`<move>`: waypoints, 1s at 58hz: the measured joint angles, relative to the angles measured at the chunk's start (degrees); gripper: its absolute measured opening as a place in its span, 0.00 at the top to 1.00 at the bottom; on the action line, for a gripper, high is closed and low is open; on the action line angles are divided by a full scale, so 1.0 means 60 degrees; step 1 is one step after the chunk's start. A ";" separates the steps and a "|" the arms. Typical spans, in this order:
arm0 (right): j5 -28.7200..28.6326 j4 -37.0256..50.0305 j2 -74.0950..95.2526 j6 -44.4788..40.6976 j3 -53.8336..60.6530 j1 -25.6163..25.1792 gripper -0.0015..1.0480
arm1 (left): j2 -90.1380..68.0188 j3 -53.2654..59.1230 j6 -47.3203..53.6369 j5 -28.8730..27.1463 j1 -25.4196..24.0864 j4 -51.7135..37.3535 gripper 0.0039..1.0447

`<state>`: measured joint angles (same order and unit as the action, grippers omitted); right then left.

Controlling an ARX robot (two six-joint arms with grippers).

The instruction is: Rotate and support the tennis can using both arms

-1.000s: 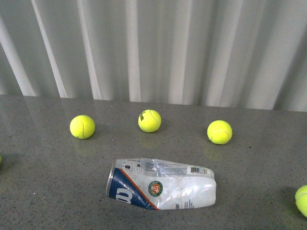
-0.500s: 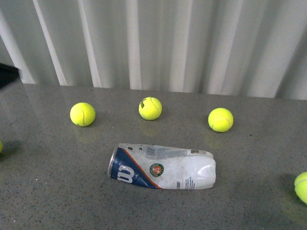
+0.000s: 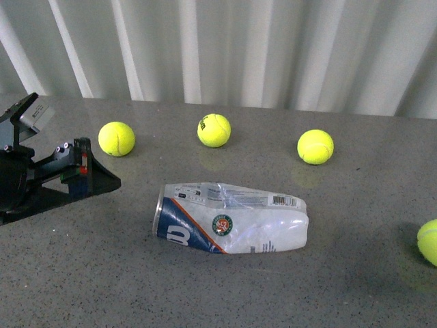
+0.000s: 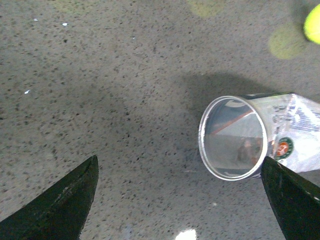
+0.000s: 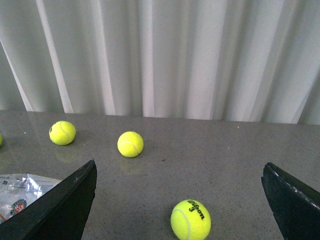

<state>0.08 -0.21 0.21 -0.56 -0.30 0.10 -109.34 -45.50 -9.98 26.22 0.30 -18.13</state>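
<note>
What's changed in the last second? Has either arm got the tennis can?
The left arm has come into the front view from the left, toward the tennis can; its fingers are spread and hold nothing. The whole scene sits higher in frame, so the camera tipped. The can lies on its side, untouched, and the three tennis balls behind it keep their arrangement.

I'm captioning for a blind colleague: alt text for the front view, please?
A dented tennis can lies on its side on a grey table, rim toward the left arm, which is apart from it. Three balls sit behind; a fourth ball at the right edge.
</note>
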 joint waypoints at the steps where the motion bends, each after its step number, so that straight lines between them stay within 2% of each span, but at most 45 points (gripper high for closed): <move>1: 0.0000 0.0000 0.0000 0.0000 0.0000 0.0000 0.07 | -0.0066 -0.0044 -0.0193 0.0157 -0.0018 -0.0069 0.06; 5: 0.0000 0.0000 0.0000 0.0000 0.0000 0.0000 0.07 | -0.0291 -0.0168 -0.0790 0.0914 -0.0025 -0.0455 0.06; 25: 0.0000 0.0000 0.0000 0.0000 0.0000 0.0000 0.07 | -0.1443 -0.0178 -0.1158 0.1191 0.0976 -0.2466 0.06; 36: 0.0000 0.0000 0.0000 0.0000 0.0000 0.0000 0.07 | -0.1763 0.0011 -0.1443 0.1774 0.1657 -0.3792 0.06; 56: 0.0000 0.0000 0.0000 0.0000 0.0000 0.0000 0.07 | -0.2324 0.0401 -0.1617 0.1614 0.2473 -0.5045 0.07; 58: 0.0000 0.0000 0.0000 0.0000 0.0000 0.0000 0.07 | -0.2361 0.0412 -0.1632 0.1555 0.2514 -0.5045 0.12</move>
<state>0.08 -0.21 0.21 -0.56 -0.30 0.10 -123.50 -43.03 -19.77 35.55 15.38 -48.40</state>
